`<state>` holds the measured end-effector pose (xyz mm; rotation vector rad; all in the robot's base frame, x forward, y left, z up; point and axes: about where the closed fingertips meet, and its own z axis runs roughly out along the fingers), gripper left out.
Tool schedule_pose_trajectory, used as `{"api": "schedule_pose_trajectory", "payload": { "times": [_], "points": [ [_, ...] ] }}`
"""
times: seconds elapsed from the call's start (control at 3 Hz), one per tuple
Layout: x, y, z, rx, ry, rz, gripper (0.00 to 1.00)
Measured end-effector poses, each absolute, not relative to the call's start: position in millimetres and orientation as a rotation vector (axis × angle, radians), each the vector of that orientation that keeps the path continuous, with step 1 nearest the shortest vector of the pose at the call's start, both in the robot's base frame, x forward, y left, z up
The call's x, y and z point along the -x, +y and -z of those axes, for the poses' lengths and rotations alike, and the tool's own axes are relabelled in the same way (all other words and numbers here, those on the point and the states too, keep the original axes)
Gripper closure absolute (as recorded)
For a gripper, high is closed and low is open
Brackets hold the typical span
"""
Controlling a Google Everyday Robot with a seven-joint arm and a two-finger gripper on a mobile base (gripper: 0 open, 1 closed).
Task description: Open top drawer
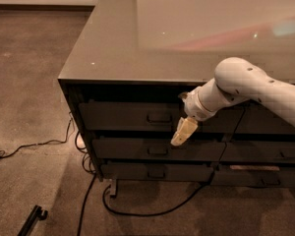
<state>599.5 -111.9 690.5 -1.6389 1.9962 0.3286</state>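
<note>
Dark grey-brown top drawer (pixel 123 116) sits closed beneath the desk (pixel 118 48) top. Its handle (pixel 159 117) lies just left of and above the gripper (pixel 183 132). Gripper opening: fully open. Nothing visibly held.

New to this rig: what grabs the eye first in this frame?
The white arm reaching in from the right dominates. Its tan-tipped gripper hangs in front of the top drawer, just right of and below the handle, and the drawer looks shut. After that, the eye goes to the glossy grey cabinet top and the black cables trailing over the floor below.
</note>
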Motion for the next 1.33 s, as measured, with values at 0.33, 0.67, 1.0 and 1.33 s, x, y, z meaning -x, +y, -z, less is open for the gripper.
{"api": "schedule_pose_trajectory", "payload": {
  "times": [0.33,0.67,1.0,1.33],
  "points": [
    [-612,-114,-683,1.637,2.007,-0.314,0.0],
    [-617,-116,-675,1.644,2.022,-0.3,0.0],
    [-613,-119,-667,1.671,2.044,-0.296,0.25],
    [-605,-118,-665,1.698,2.043,-0.304,0.48]
  ]
}}
